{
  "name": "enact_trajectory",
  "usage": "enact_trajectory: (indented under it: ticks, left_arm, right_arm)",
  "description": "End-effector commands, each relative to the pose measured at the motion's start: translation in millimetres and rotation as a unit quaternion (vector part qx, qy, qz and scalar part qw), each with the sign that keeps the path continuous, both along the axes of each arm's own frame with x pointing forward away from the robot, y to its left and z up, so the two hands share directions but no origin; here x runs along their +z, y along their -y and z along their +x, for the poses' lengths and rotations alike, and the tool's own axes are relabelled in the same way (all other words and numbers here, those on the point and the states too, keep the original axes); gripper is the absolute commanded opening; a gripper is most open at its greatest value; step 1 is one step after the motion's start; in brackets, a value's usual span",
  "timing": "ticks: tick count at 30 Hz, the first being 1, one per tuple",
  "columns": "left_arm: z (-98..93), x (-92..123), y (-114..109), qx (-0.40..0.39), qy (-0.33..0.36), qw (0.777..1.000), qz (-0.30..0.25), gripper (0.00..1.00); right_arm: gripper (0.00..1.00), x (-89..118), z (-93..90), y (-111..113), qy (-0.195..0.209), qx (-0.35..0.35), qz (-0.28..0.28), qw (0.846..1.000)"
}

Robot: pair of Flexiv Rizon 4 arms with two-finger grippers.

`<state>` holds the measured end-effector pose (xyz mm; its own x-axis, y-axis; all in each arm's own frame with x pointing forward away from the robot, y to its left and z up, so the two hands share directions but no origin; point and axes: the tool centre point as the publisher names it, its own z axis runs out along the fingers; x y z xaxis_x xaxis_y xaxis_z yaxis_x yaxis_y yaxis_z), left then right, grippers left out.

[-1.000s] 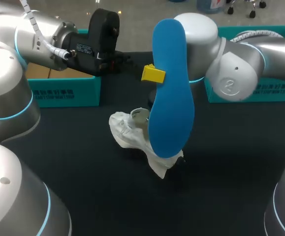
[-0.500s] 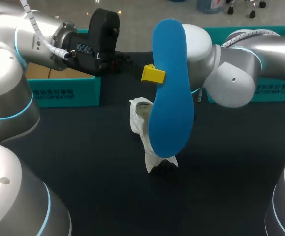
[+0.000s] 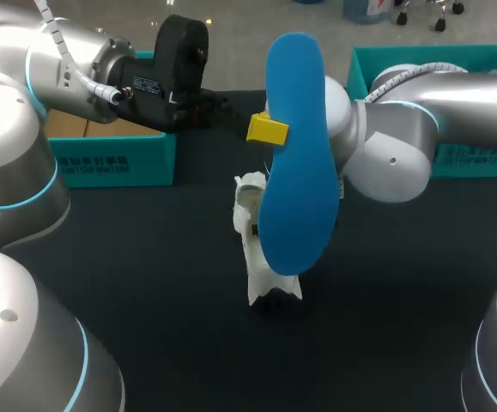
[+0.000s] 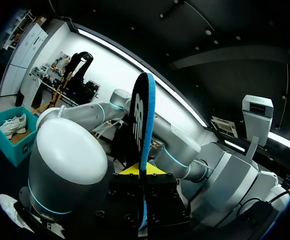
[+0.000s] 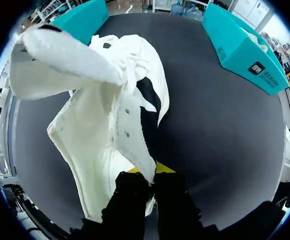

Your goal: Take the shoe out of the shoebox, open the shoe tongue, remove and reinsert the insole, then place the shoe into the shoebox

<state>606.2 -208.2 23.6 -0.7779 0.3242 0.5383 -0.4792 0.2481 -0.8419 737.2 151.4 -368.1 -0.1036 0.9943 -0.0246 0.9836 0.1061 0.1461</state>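
A flat blue insole [image 3: 295,154] is clamped upright in the left claw [image 4: 140,170]. A soft white shoe [image 5: 104,110] is pinched at its edge by the right claw [image 5: 152,175].

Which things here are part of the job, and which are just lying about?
Job: insole in left pincer; shoe in right pincer; one box.
Idle: the other box, left box or right box, cannot tell which.
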Motion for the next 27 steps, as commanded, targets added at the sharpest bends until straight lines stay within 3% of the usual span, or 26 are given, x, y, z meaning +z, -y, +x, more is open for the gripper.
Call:
enact_trajectory:
  ticks: [1, 16, 17, 18, 19, 27]
  left_arm:
    - [-0.6, -1, 0, 0.001, 0.0, 1.0, -0.001, 0.0]
    - [-0.6, -1, 0, 0.001, 0.0, 1.0, -0.001, 0.0]
    - [-0.6, -1, 0, 0.001, 0.0, 1.0, -0.001, 0.0]
    - [-0.6, -1, 0, 0.001, 0.0, 1.0, -0.001, 0.0]
    - [-0.6, -1, 0, 0.001, 0.0, 1.0, -0.001, 0.0]
    - [-0.6, -1, 0, 0.001, 0.0, 1.0, -0.001, 0.0]
  right_arm:
    - [0.0, -17, 8.6, -1, -0.018, 0.014, 0.001, 1.0]
    - [0.0, -27, 7.3, 15, -0.017, -0.021, 0.03, 0.999]
    - [0.11, -26, 6.3, 16, -0.017, -0.021, 0.033, 0.999]
    - [0.95, -24, 4.5, 16, -0.018, -0.026, 0.038, 0.999]
    - [1.0, -21, 2.6, 16, -0.015, -0.028, 0.045, 0.998]
    - [1.0, 28, -6.6, 12, 0.006, -0.019, 0.08, 0.997]
